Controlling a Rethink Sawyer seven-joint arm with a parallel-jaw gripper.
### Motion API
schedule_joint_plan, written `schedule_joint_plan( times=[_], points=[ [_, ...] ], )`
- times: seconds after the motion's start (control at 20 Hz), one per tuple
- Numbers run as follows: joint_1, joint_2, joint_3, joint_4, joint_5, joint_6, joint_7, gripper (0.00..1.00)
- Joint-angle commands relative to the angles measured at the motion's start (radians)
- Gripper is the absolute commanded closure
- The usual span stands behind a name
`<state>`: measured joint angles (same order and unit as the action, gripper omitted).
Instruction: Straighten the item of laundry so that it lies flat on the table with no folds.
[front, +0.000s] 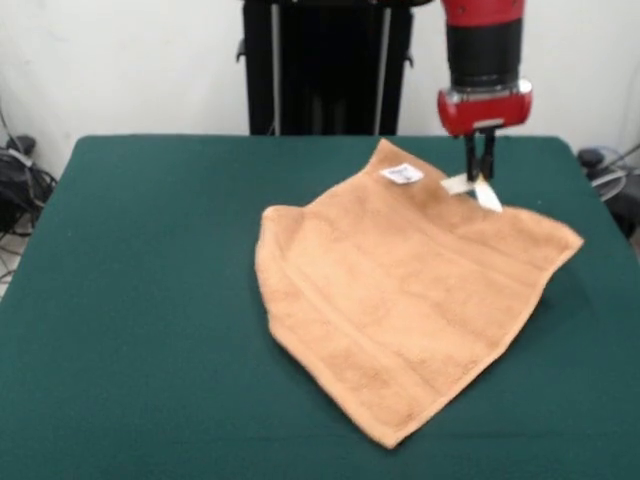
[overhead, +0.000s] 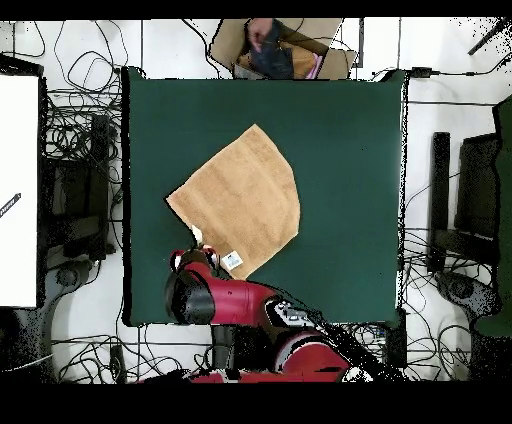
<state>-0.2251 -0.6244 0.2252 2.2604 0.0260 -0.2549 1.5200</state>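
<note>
The peach-orange towel (front: 400, 290) lies spread as a diamond on the dark green table (front: 130, 300), right of centre. Its left corner (front: 275, 225) is turned over in a small fold. A white label (front: 402, 173) sits near its far corner. My gripper (front: 479, 182) comes straight down at the towel's far right edge, with the jaws close together and pinching a white strip on that edge a little above the table. In the overhead view the towel (overhead: 240, 200) lies left of centre on the table (overhead: 340, 200), and the gripper (overhead: 196, 240) is at its lower left edge, near the label (overhead: 232, 260).
The robot's black pedestal (front: 325, 65) stands behind the table's far edge. A cardboard box (overhead: 285, 48) with dark items sits beyond the table's top edge in the overhead view. Cables and equipment (overhead: 80, 170) lie on the floor around the table.
</note>
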Motion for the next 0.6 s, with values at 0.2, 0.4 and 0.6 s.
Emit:
schedule_joint_plan(
  times=[0.2, 0.4, 0.6],
  points=[
    [0.039, -0.082, -0.023, 0.130, 0.125, 0.066, 0.333, 1.00],
    [0.034, -0.063, -0.015, 0.122, 0.115, 0.033, 0.300, 0.00],
    [0.059, -0.077, -0.035, 0.133, 0.128, 0.020, 0.304, 0.00]
  ],
)
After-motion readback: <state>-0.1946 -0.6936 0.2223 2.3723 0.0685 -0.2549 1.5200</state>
